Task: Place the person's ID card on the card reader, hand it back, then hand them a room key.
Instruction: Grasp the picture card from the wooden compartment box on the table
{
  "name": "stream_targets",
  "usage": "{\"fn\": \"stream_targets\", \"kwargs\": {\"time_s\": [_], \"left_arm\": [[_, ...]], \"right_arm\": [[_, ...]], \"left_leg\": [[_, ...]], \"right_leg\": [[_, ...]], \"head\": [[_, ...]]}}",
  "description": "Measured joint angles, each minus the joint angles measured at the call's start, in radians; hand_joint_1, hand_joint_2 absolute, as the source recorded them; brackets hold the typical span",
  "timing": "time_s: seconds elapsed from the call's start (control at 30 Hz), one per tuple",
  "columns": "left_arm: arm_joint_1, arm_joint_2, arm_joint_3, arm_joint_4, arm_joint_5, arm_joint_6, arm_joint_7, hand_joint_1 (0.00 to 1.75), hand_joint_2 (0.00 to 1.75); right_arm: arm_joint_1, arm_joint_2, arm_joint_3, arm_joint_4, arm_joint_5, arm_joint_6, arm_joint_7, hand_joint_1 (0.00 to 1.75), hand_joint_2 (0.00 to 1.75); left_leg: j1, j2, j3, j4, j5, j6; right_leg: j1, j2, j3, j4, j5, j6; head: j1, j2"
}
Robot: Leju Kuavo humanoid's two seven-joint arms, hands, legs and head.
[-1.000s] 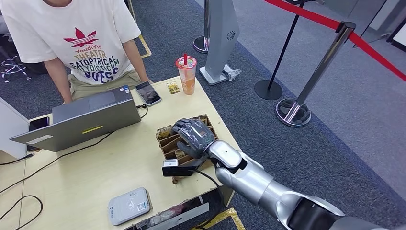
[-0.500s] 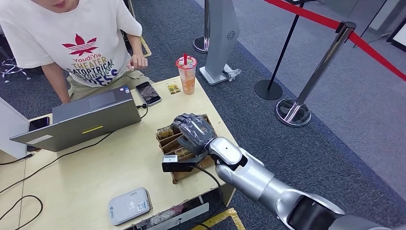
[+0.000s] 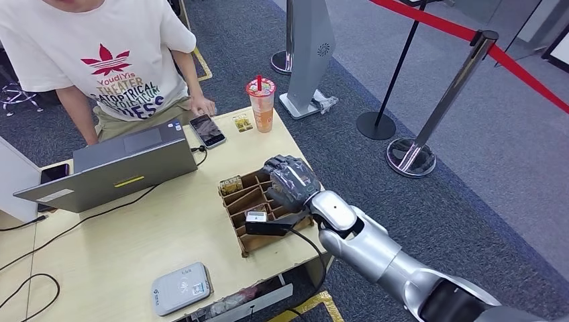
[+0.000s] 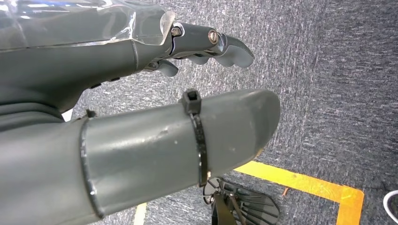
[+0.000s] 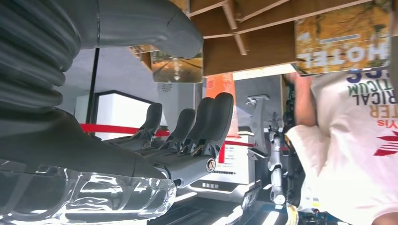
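Hovering over the cardboard organiser [image 3: 258, 201], the right hand [image 3: 290, 181] is seen from the head view; its fingers [image 5: 206, 122] are shown spread and empty in the right wrist view, beside a hotel key card [image 5: 345, 40]. The left hand [image 4: 141, 93] is seen hanging over carpet, fingers apart, holding nothing. The card reader [image 3: 181, 287] lies at the near table edge.

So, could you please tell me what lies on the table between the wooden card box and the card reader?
In the head view, the stretch between the wooden card box and the card reader is bare tabletop.
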Motion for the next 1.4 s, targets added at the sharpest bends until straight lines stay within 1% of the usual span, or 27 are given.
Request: {"fn": "stream_targets", "kwargs": {"time_s": [0.2,0.4,0.87,1.17,1.4], "left_arm": [[0.000,0.000,0.000,0.000,0.001,0.002,0.000,0.00,0.00],[0.000,0.000,0.000,0.000,-0.001,0.002,0.000,0.00,0.00],[0.000,0.000,0.000,0.000,-0.008,0.001,0.000,0.00,0.00],[0.000,0.000,0.000,0.000,-0.019,-0.005,0.000,0.00,0.00],[0.000,0.001,0.000,0.000,-0.021,-0.006,0.000,0.00,0.00]], "right_arm": [[0.012,-0.017,-0.018,-0.008,0.000,0.002,0.001,0.86,1.75],[0.028,-0.026,-0.030,-0.016,-0.001,0.009,0.001,0.88,1.75],[0.044,-0.027,-0.048,-0.015,-0.005,0.026,0.001,0.87,1.75],[0.059,-0.029,-0.077,-0.015,-0.006,0.031,0.003,0.82,1.75],[0.061,-0.037,-0.093,-0.011,-0.016,0.039,0.003,0.86,1.75]], "left_leg": [[0.000,0.000,0.000,0.000,0.000,0.000],[0.000,0.000,0.000,0.000,0.000,0.000],[0.000,0.000,0.000,0.000,0.000,0.000],[0.000,0.000,0.000,0.000,0.000,0.000],[0.000,0.000,0.000,0.000,0.000,0.000]], "right_leg": [[0.000,0.000,0.000,0.000,0.000,0.000],[0.000,0.000,0.000,0.000,0.000,0.000],[0.000,0.000,0.000,0.000,0.000,0.000],[0.000,0.000,0.000,0.000,0.000,0.000],[0.000,0.000,0.000,0.000,0.000,0.000]], "head": [[0.000,0.000],[0.000,0.000],[0.000,0.000],[0.000,0.000],[0.000,0.000]]}}
